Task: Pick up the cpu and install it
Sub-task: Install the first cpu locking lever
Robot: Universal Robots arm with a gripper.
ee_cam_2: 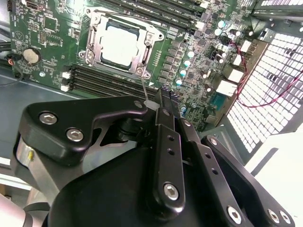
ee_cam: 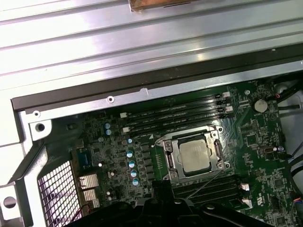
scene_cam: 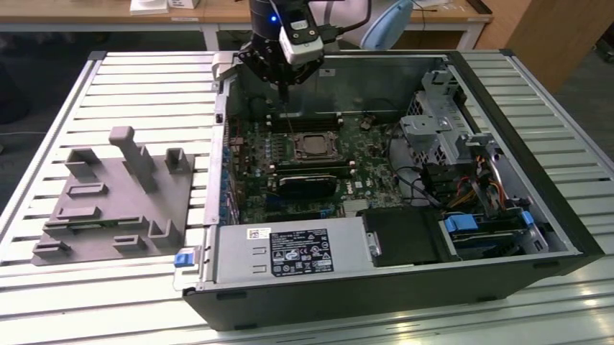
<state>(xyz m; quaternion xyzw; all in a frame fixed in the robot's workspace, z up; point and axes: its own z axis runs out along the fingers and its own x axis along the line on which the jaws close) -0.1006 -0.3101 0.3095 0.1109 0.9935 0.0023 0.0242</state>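
Hovering above the motherboard, claw (scene_cam: 285, 80) narrowed on nothing, cpu (ee_cam_2: 120, 46) seated in socket.

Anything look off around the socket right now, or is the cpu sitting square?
Nothing stands out. The cpu lies flat and square inside the socket frame in both wrist views, no corner raised. The thin lever wire runs out from the socket's edge. The claw hangs above the board, apart from it.

We see even, bright overhead light across the slatted table (scene_cam: 144, 86), which glares white in the first wrist view. The open case's (scene_cam: 499, 144) interior sits dimmer, and the gripper's (ee_cam_2: 165, 101) black body looms soft and unfocused up close.
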